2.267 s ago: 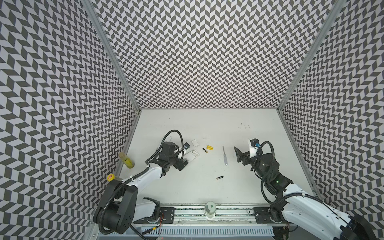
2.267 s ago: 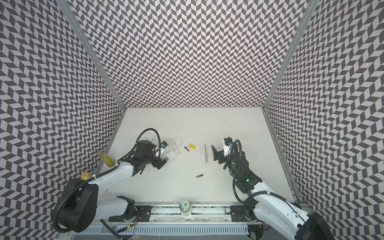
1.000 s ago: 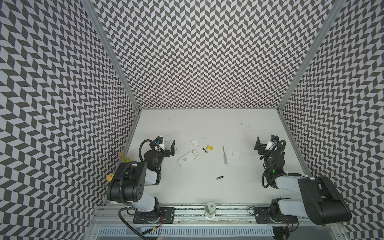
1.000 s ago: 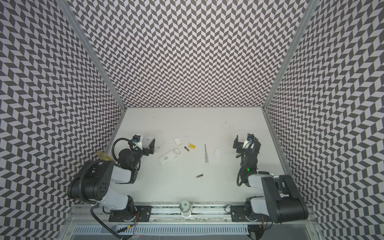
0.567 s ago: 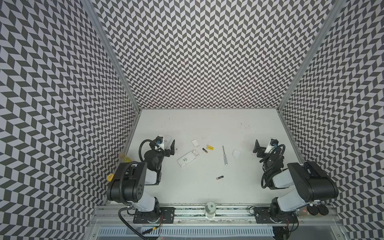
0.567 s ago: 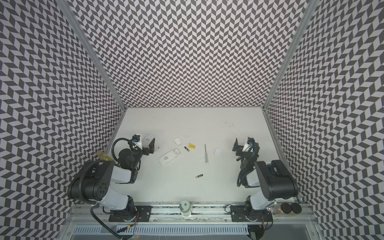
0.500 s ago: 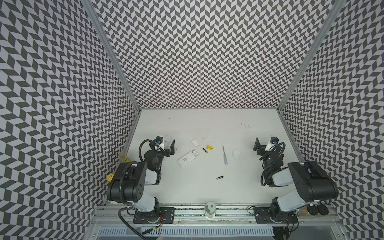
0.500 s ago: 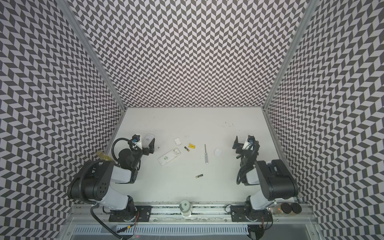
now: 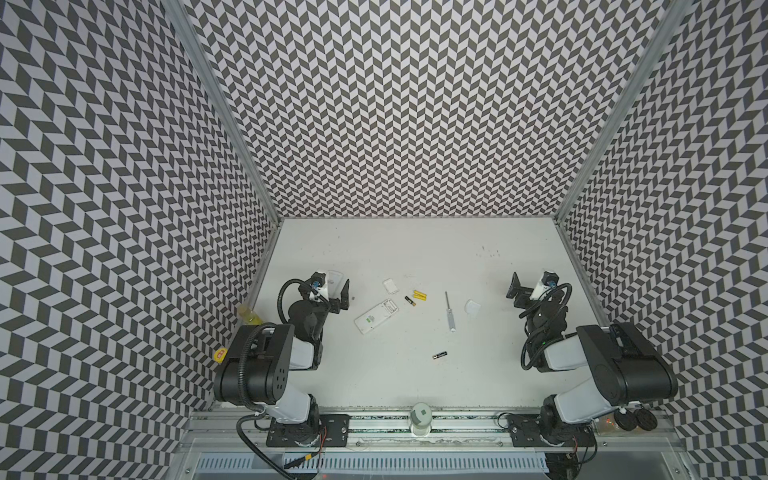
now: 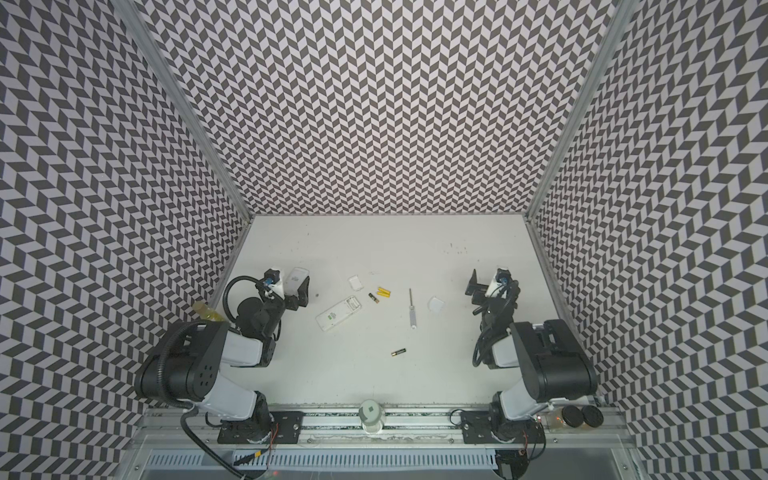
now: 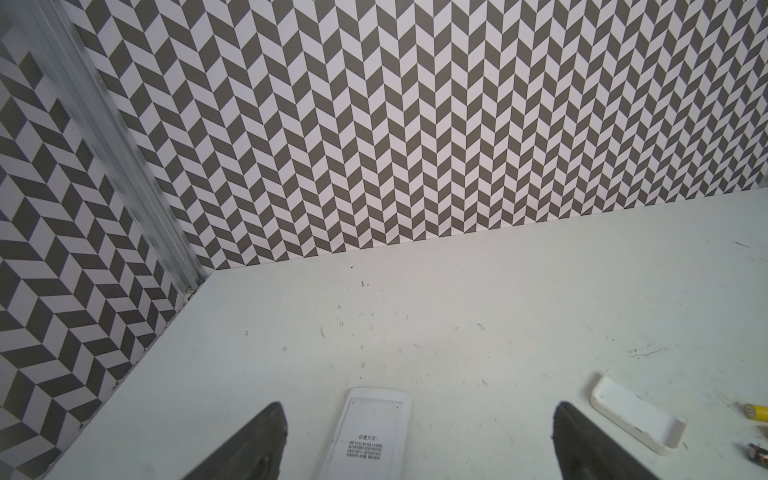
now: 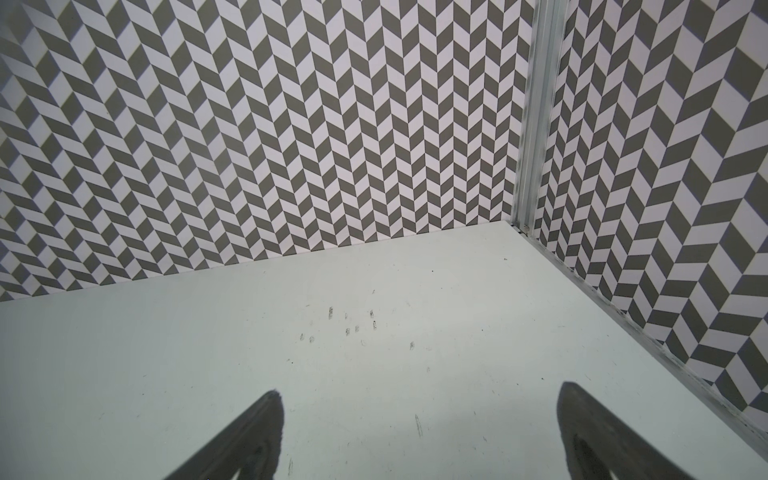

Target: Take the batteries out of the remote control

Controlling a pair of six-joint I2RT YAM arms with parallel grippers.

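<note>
While both arms sit folded low at the left and right of both top views, the left gripper point(image 11: 416, 405) is seen with its jaws spread wide and nothing held. A second white remote point(image 11: 374, 432) lies flat on the table point(image 11: 457, 299) between its fingers point(image 11: 266, 440), clear of both. The right gripper point(image 12: 419, 388) is spread just as wide over bare table, also empty.

All four batteries point(image 10: 383, 293) are found loose on the table. The two yellow batteries point(image 9: 419, 294) lie side by side just below the middle of a top view, with a black battery point(image 9: 410, 301) just beside them at lower left. The lone black battery point(image 9: 439, 355) is well apart, lower in the frame.

The white remote point(image 9: 376, 318) lies at a slant left of centre, near that cluster. A screwdriver point(image 9: 450, 311) is seen right of centre, flanked by two small white covers — one point(image 9: 390, 286) at upper left of the yellow pair, one point(image 9: 472, 307) just right of the screwdriver.
</note>
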